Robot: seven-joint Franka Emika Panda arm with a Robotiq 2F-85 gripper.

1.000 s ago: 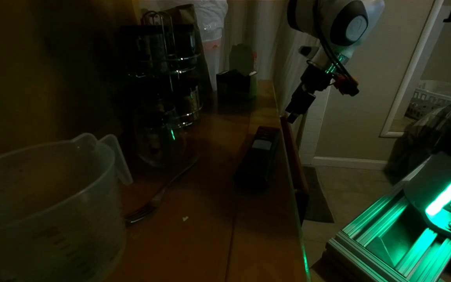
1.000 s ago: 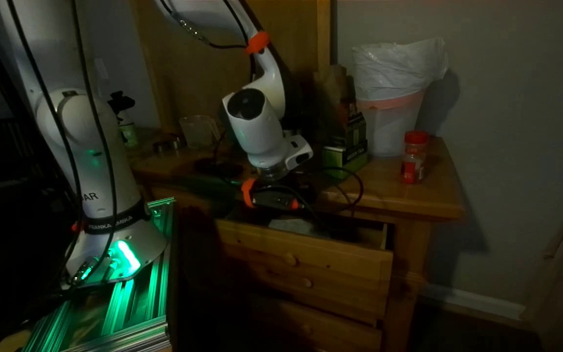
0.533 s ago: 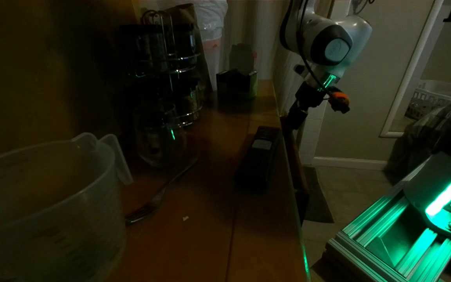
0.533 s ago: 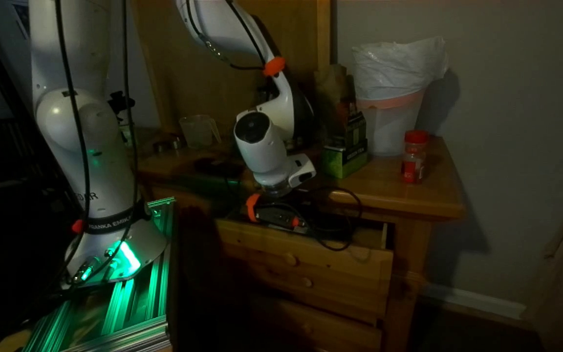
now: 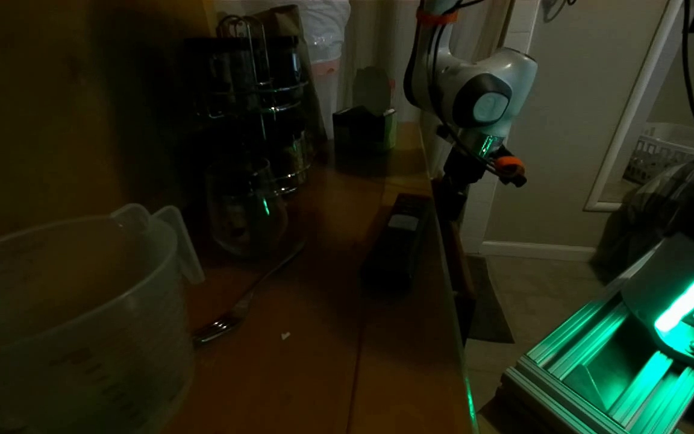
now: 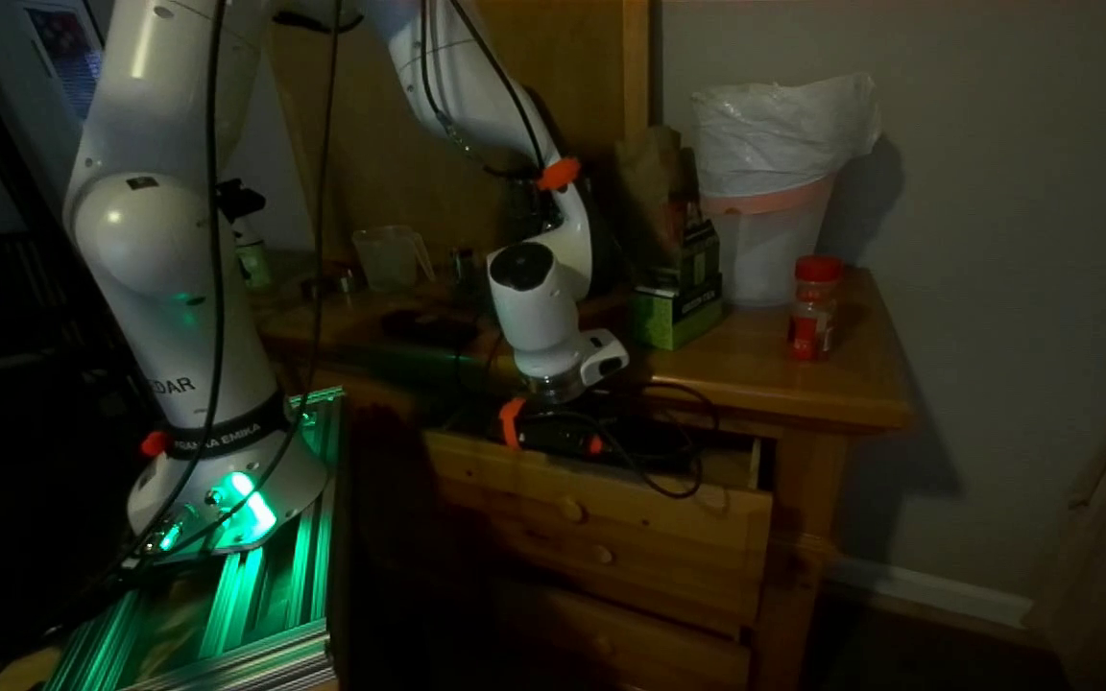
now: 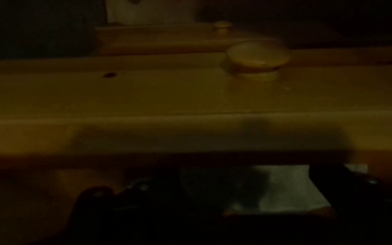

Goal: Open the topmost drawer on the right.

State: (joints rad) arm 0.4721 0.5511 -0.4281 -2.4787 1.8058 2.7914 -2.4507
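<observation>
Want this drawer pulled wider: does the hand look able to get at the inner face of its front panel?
Probably yes: the drawer stands open, and in the wrist view the open hand is on the inner side of the front panel, with nothing visible between. Contact is too dark to judge.

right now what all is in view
top drawer: 1, brown, partly out of dresser
lower drawers: at least 2, brown, beneath
flat item: 1, pale, inside top drawer
jug: 1, clear, dresser top
fork: 1, silver, beside jug
rack: 1, silver, dresser top
glass: 1, clear, by rack
slim object: 1, black, dresser top
box: 1, green, dresser top
bag: 1, brown, behind box
bucket: 1, translucent, near box
jar: 1, red-lidded, dresser top
arm: 1, white, over drawer
fingers: 2, black, apart at drawer
</observation>
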